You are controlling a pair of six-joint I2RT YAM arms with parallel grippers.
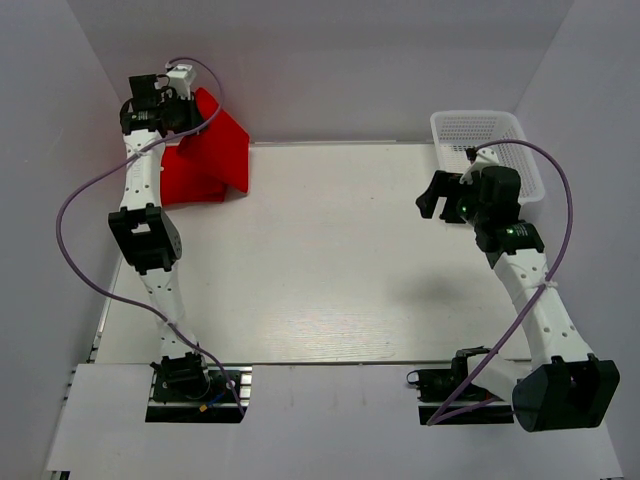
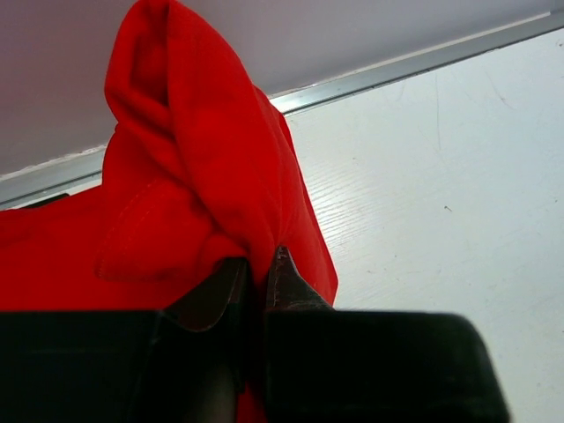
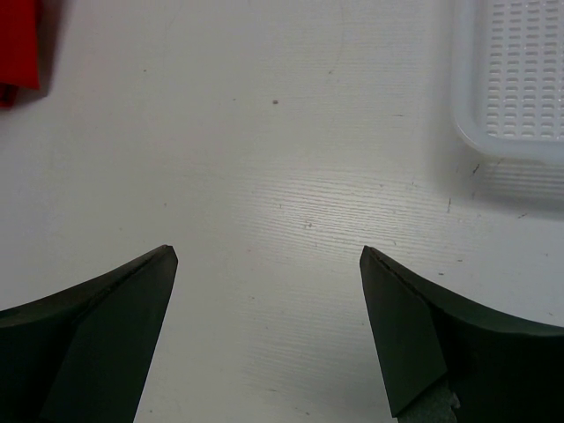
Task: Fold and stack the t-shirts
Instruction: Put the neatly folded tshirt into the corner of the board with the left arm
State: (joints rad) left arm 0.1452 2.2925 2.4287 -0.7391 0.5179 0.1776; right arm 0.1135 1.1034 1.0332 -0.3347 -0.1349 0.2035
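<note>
Red cloth fills about a third of my left wrist view. The left gripper has its jaws drawn nearly together on a fold of the t-shirts, and a bunched ridge of fabric stands up above the fingers.

On the top camera the left arm runs from its base at the near left straight along the left edge of the table. Its elbow sits about halfway up and its wrist reaches into the far left corner. There it holds one edge of cloth raised, so a red panel slopes down to the right like a tent flap. The rest of the red fabric lies flat on the table's far left corner beneath it. I cannot tell how many shirts make up that pile.

My right arm rises from its base at the near right, leans toward the far side and bends left at the wrist. The right gripper hangs above bare tabletop with its jaws spread wide and nothing between them. The white mesh basket sits just beside it at the far right, well apart from the shirts.
</note>
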